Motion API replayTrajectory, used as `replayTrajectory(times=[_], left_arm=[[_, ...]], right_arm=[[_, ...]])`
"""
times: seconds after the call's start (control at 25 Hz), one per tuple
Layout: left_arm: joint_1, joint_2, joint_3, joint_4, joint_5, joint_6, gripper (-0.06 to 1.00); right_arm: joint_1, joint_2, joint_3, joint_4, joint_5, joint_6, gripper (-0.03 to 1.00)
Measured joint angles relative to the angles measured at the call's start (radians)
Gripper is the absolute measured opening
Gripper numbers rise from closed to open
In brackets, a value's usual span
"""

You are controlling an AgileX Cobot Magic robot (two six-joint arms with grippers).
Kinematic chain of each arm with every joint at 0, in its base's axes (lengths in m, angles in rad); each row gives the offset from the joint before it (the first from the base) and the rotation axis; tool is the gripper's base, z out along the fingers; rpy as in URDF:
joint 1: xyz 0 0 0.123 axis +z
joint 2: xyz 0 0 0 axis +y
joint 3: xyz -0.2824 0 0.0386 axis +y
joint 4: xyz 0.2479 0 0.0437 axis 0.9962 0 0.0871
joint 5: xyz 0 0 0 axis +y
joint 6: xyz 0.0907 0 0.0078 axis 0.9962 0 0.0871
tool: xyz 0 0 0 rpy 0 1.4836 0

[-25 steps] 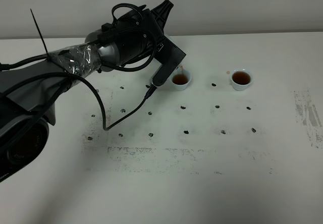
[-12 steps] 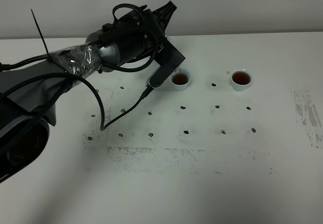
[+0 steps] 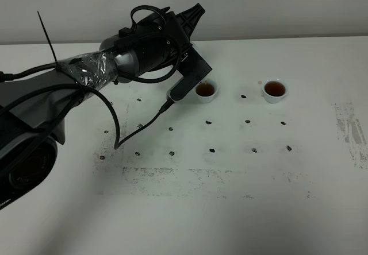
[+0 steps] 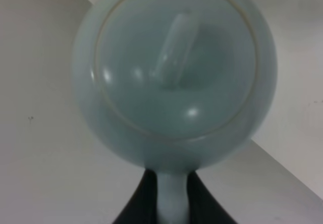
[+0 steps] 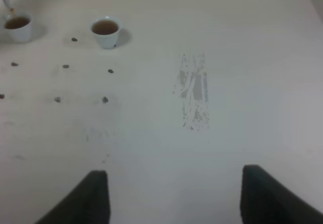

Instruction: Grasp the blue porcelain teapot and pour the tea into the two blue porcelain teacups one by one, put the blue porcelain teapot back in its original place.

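In the left wrist view the blue porcelain teapot point(image 4: 174, 72) fills the picture, lid and knob facing the camera. My left gripper point(image 4: 171, 204) is shut on its loop handle, a black finger point(image 4: 141, 201) on each side. From the high camera the left arm point(image 3: 149, 48) hides the teapot, and its wrist hangs just left of the nearer of the two blue porcelain teacups point(image 3: 206, 90). The other cup point(image 3: 275, 89) stands to the right. Both hold brown tea. My right gripper point(image 5: 176, 199) is open and empty, well away from the cups point(image 5: 106, 31) point(image 5: 17, 27).
Small dark marks point(image 3: 211, 150) dot the white table point(image 3: 230, 209) in rows around and in front of the cups. A grey scuffed patch point(image 3: 351, 128) lies at the right. A black cable point(image 3: 138, 128) hangs from the left arm down onto the table.
The left wrist has shifted slightly to the right. The thin stream seen over the nearer cup one second ago still shows.
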Motion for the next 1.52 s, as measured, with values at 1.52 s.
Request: replayTrajectory(times=[1.52], left_arm=[[0.0, 0.0, 0.0, -0.062, 0.025, 0.007, 0.04]], right_arm=[[0.0, 0.0, 0.0, 0.0, 0.0, 0.0, 0.57]])
